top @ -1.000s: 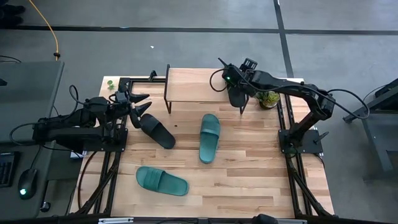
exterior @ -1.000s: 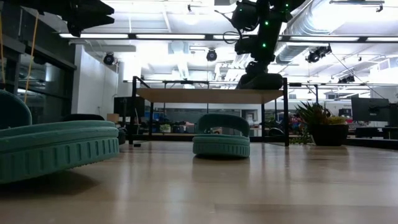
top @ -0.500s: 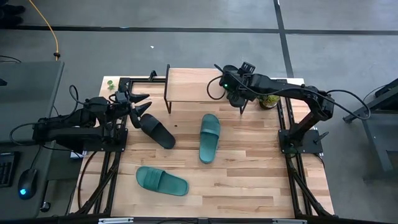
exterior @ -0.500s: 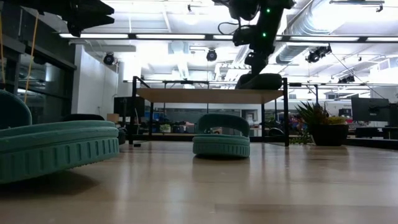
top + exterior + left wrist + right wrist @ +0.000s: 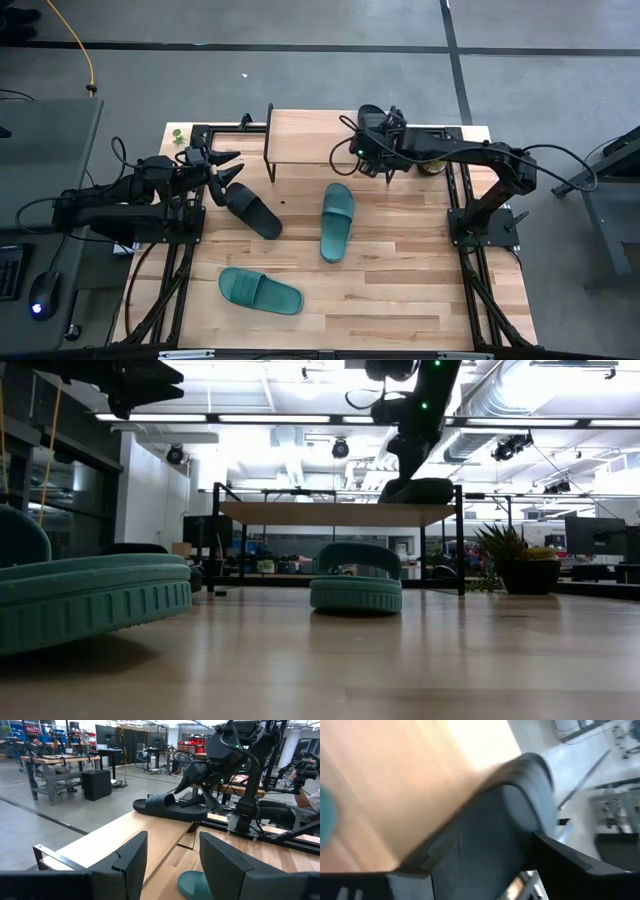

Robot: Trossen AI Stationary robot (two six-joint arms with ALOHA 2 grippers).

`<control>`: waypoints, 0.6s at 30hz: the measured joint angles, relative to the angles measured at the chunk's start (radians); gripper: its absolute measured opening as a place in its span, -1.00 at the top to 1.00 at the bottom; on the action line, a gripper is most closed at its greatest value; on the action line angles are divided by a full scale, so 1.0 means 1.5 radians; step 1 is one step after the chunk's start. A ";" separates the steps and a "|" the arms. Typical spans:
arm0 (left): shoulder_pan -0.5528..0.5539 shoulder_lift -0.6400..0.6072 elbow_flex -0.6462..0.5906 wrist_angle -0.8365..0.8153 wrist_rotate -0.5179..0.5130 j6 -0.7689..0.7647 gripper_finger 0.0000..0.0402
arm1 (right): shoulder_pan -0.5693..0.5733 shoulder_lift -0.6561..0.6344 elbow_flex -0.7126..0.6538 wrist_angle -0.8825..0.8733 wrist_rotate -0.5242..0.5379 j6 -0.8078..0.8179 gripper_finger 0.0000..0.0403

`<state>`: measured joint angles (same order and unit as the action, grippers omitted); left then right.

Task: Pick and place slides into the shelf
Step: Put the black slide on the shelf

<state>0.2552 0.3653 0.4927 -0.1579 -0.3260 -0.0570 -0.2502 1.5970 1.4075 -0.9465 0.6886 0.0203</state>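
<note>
High view, from left to right: the left tool [image 5: 222, 166] hangs at the left edge of the bench [image 5: 420, 290], fingers spread and empty, just beside a black slide [image 5: 250, 210] that lies on the bench slanted below it. A teal slide [image 5: 260, 291] lies nearer the front, and a second teal slide [image 5: 337, 221] lies mid-bench, below the shelf's front edge. The shelf [image 5: 310, 140] runs along the back. At its right end sits a second black slide [image 5: 170, 808], flat on the plank in the left wrist view. The right tool [image 5: 372, 140] is at that slide, with the strap between its fingers; they look parted around it, though the right wrist view is too blurred to say whether they grip or have let go.

By my reading, one of four slides has reached the shelf and three remain on the bench. The nearest one for the left tool is the black slide next to it.
</note>
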 joint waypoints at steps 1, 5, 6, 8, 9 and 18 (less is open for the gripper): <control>0.000 0.000 0.000 -0.001 0.000 -0.001 0.19 | 0.005 0.000 0.000 0.001 -0.011 0.006 -0.13; 0.000 0.000 0.000 -0.017 0.000 -0.007 0.19 | 0.027 0.000 0.000 0.006 -0.061 0.038 -0.13; 0.000 0.000 0.000 -0.021 0.000 -0.012 0.19 | 0.032 0.000 0.000 0.008 -0.076 0.048 -0.13; 0.000 0.000 0.000 -0.024 0.004 -0.019 0.19 | 0.042 0.000 0.000 0.015 -0.110 0.069 -0.13; 0.000 0.000 0.000 -0.024 0.013 -0.021 0.19 | 0.046 0.000 0.000 0.021 -0.129 0.083 -0.13; 0.000 0.000 0.000 -0.027 0.120 -0.053 0.19 | 0.097 0.000 0.000 0.066 -0.232 0.180 -0.13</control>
<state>0.2550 0.3649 0.4927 -0.1981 -0.1455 -0.1360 -0.1049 1.5970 1.4075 -0.8469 0.3406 0.2909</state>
